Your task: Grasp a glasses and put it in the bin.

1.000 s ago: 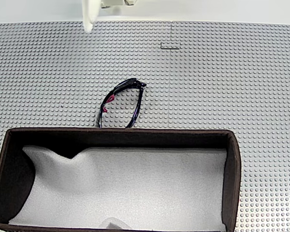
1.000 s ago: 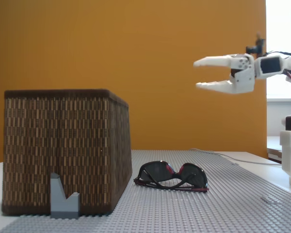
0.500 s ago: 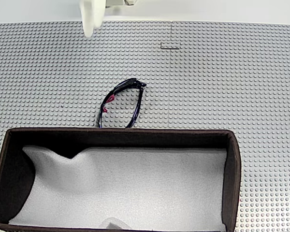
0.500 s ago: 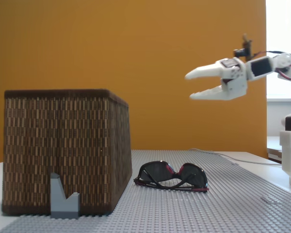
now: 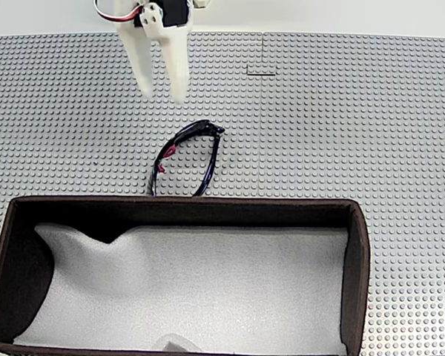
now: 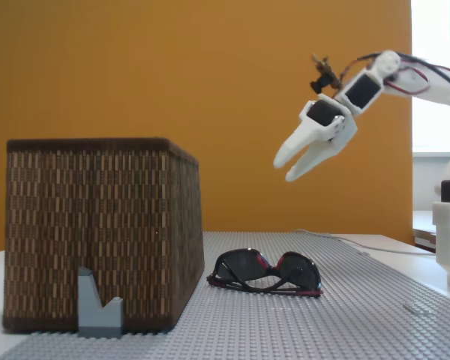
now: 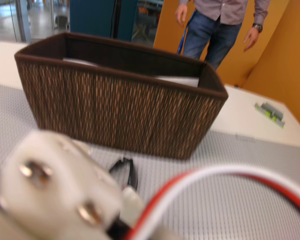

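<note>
The bin (image 5: 356,267) filled the lower part of the top-down fixed view, its dark brown walls enclosing a white foam lining (image 5: 208,289) that covered the floor and rose in a hump at the left end. A small pale shape sat at the bottom edge of the frame inside it, too cut off to identify. In the side-on fixed view the bin (image 6: 97,232) stood at the left as a woven brown block, with a small grey brick piece (image 6: 97,307) against its near face. In the wrist view the bin (image 7: 120,110) lay across the middle of the frame, a strip of white lining visible over its rim.

The glasses (image 5: 187,157) lay folded on the grey studded table (image 5: 341,126), outside the bin and just beside its far wall near the middle of the frame. From the side, the glasses (image 6: 268,273) rested flat at centre, close to the bin's right wall.

The tool (image 5: 162,94) reached in from the top left, fingers apart and holding nothing. In the side view the tool (image 6: 283,171) hung well above the glasses, angled downward.

A person (image 7: 220,25) stood beyond the bin at the top of the wrist view.
</note>
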